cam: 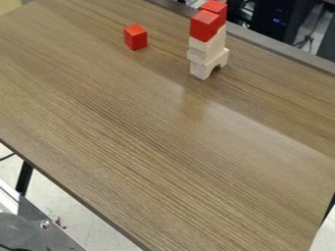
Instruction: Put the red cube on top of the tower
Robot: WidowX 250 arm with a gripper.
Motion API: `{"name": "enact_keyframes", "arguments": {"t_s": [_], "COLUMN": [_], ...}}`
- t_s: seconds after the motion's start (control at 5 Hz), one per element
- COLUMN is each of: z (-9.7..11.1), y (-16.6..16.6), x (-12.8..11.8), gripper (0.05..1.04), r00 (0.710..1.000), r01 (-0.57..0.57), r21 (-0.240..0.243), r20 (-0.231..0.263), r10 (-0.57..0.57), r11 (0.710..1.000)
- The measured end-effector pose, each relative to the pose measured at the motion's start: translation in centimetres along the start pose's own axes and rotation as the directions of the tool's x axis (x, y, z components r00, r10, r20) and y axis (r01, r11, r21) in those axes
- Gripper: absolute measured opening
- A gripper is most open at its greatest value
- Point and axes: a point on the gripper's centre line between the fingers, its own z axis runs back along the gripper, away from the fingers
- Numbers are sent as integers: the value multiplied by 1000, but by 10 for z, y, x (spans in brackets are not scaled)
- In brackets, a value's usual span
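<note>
Red cube [136, 37], on table [118, 117], apart from tower [206, 48]

The tower [204, 50] stands near the table's [150, 132] far edge, two upper cubes [204, 26] atop it, one behind the other. Left of it, well apart, the lone cube [135, 37] sits on the table.

No readable text, label, brand, number or sign anywhere in view.
</note>
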Motion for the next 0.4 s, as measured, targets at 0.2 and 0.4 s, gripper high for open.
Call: {"name": "enact_keyframes", "arguments": {"t_s": [0.2,0.4], "z": [-14,-24], "y": [2,21], "x": [-9,-13], "gripper": [999,999], "r00": [999,973], "r01": [-12,-222], "r21": [-7,37], "r20": [-43,-50], "r10": [12,224], "r11": [1000,974]}}
